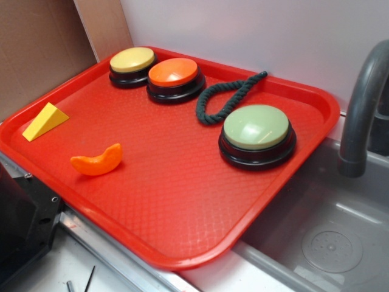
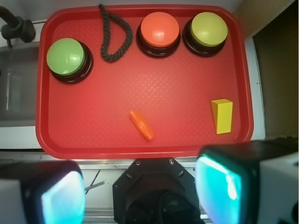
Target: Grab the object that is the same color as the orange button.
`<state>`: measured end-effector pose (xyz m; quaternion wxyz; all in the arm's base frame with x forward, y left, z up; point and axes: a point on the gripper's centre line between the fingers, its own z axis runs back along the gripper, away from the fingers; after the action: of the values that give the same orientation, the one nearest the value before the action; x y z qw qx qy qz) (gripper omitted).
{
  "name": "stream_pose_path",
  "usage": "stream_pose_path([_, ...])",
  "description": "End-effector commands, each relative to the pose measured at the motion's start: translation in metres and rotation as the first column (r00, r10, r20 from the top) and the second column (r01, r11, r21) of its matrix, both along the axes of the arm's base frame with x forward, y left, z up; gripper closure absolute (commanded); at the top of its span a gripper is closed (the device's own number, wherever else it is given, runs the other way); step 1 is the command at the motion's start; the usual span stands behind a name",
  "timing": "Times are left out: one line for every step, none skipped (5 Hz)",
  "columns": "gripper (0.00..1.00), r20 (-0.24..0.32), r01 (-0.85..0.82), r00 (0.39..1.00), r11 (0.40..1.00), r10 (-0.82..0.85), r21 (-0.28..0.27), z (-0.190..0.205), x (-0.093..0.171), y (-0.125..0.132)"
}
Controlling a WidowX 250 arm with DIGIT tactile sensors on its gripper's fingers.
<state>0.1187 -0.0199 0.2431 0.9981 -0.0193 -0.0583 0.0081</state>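
Seen from the wrist camera, the robot's two-fingered gripper (image 2: 140, 186) hangs with its jaws spread wide and empty, short of the red plastic tray (image 2: 140, 149); the exterior view leaves it out. A small glossy orange crescent (image 1: 97, 161) lies alone near the tray's front edge. Farther back stands the domed orange push button (image 1: 175, 78). A grey sink basin (image 1: 328, 243) adjoins the tray.
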Motion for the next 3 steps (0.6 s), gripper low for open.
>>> stream_pose_path([0.0, 0.0, 0.0, 1.0, 1.0, 0.0, 0.0, 0.0, 0.0, 0.0])
stream_pose_path([0.0, 0.054, 0.2, 0.977, 0.977, -0.205, 0.079, -0.041, 0.004, -0.003])
stream_pose_path([0.0, 0.081, 0.235, 0.967, 0.968, -0.242, 0.086, -0.073, 0.001, -0.006])
